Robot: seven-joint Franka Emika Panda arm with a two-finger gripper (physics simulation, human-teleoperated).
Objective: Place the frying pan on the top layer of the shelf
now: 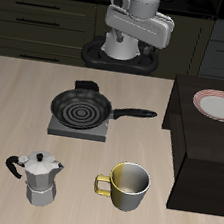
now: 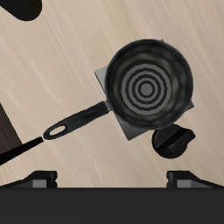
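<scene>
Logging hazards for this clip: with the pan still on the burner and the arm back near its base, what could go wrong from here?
1. The frying pan has a long handle; held by it, the pan could tilt or twist.
2. A plate already sits on the shelf top, so the pan might knock it.
3. The mug and moka pot stand nearby; a low swing might hit them.

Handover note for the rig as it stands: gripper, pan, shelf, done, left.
Gripper: up at the table's back, above the frying pan, holding nothing; its jaws stand open.
Frying pan: sits on the burner plate, handle pointing toward the shelf.
Shelf: at the table's side, top layer holds a plate.
Done: nothing yet, pan not grasped.
Left: descend, grip the handle, lift, set the pan on the shelf's top beside the plate.
</scene>
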